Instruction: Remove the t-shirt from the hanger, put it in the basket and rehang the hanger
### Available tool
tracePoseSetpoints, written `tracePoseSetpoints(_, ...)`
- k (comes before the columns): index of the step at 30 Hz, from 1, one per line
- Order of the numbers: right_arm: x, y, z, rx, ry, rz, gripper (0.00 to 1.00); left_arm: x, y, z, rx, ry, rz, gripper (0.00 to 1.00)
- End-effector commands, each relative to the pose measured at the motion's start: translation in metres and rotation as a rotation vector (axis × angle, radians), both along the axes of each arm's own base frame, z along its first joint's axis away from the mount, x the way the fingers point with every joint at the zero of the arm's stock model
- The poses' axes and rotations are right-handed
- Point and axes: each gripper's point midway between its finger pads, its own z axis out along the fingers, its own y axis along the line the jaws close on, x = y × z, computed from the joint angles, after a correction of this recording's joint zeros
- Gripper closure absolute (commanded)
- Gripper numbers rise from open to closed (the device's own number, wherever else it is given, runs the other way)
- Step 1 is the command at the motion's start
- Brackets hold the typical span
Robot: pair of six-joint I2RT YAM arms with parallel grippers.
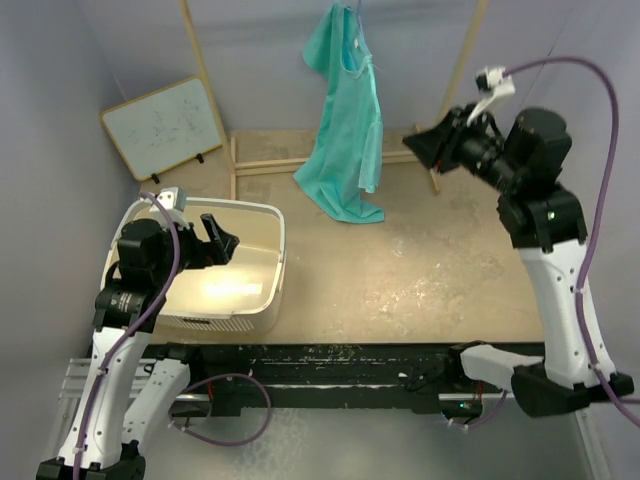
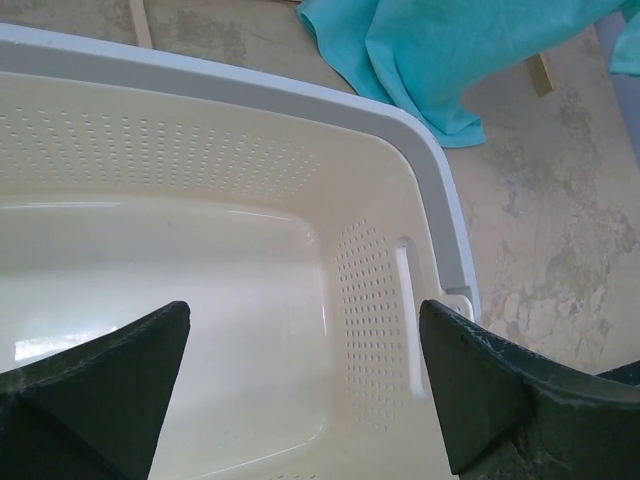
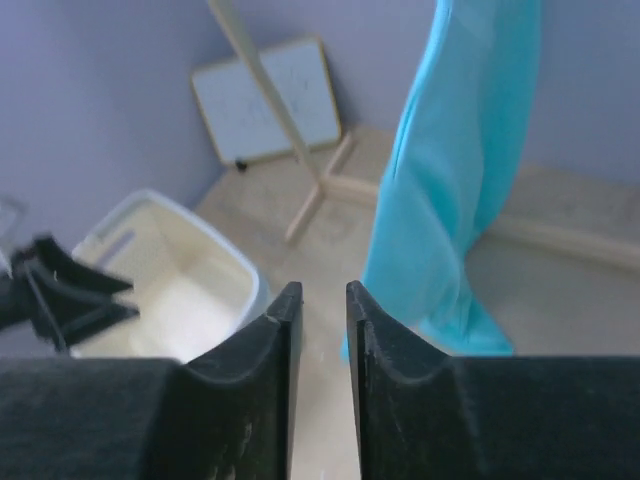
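Observation:
The teal-green t-shirt (image 1: pixel 345 120) hangs at the back centre, its hem resting on the table. It also shows in the right wrist view (image 3: pixel 450 200) and the left wrist view (image 2: pixel 430 50). The light-blue hanger (image 1: pixel 358 10) shows only as thin wire at the top edge; the rest is hidden inside the shirt. My right gripper (image 1: pixel 425 145) is raised to the right of the shirt, apart from it. Its jaws (image 3: pixel 323 290) are nearly shut with a narrow gap and hold nothing. My left gripper (image 1: pixel 222 240) is wide open and empty (image 2: pixel 305 320) over the cream basket (image 2: pixel 300 90).
The cream basket (image 1: pixel 280 235) stands at the left with nothing in it. A whiteboard (image 1: pixel 165 125) leans against the back left wall. The wooden rack has poles (image 1: pixel 200 60) on both sides of the shirt and a base frame (image 1: pixel 270 160) on the table.

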Motion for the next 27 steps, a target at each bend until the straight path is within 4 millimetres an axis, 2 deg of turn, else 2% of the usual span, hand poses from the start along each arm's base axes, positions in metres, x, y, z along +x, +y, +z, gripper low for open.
tracePoseSetpoints(1, 0.047, -0.003, 0.064, -0.002, -0.099, -0.086, 0.58, 0.004, -0.002, 0.027, -0.005, -0.092, -0.022, 0.01)
tracePoseSetpoints(2, 0.057, 0.0, 0.072, -0.002, -0.107, -0.082, 0.63, 0.004, -0.003, 0.026, -0.005, -0.09, -0.024, 0.01)
tracePoseSetpoints(4, 0.079, 0.006, 0.085, -0.007, -0.12, -0.08, 0.9, 0.004, -0.004, 0.026, -0.006, -0.086, -0.028, 0.01)
tracePoseSetpoints(5, 0.092, 0.01, 0.087, -0.008, -0.119, -0.082, 0.91, 0.004, -0.003, 0.025, -0.005, -0.085, -0.028, 0.01)
tracePoseSetpoints(6, 0.109, 0.015, 0.084, -0.011, -0.11, -0.081, 0.78, 0.004, -0.004, 0.025, -0.006, -0.083, -0.029, 0.01)
tracePoseSetpoints(7, 0.116, 0.018, 0.089, -0.009, -0.122, -0.083, 0.6, 0.004, -0.004, 0.025, -0.006, -0.084, -0.03, 0.01)
tracePoseSetpoints(8, 0.126, 0.023, 0.09, -0.013, -0.126, -0.088, 0.53, 0.004, -0.004, 0.025, -0.006, -0.085, -0.031, 0.01)
tracePoseSetpoints(10, 0.139, 0.032, 0.09, -0.038, -0.138, -0.101, 0.46, 0.004, -0.004, 0.026, -0.005, -0.088, -0.032, 0.01)
tracePoseSetpoints(13, 0.15, 0.043, 0.087, -0.09, -0.159, -0.162, 0.43, 0.004, -0.004, 0.026, -0.006, -0.09, -0.028, 0.01)
tracePoseSetpoints(18, 0.164, 0.036, 0.076, -0.132, -0.157, -0.265, 0.42, 0.005, -0.004, 0.025, -0.004, -0.083, -0.031, 0.01)
tracePoseSetpoints(27, 0.177, 0.035, 0.048, -0.18, -0.101, -0.291, 0.48, 0.005, -0.005, 0.025, -0.006, -0.083, -0.034, 0.01)
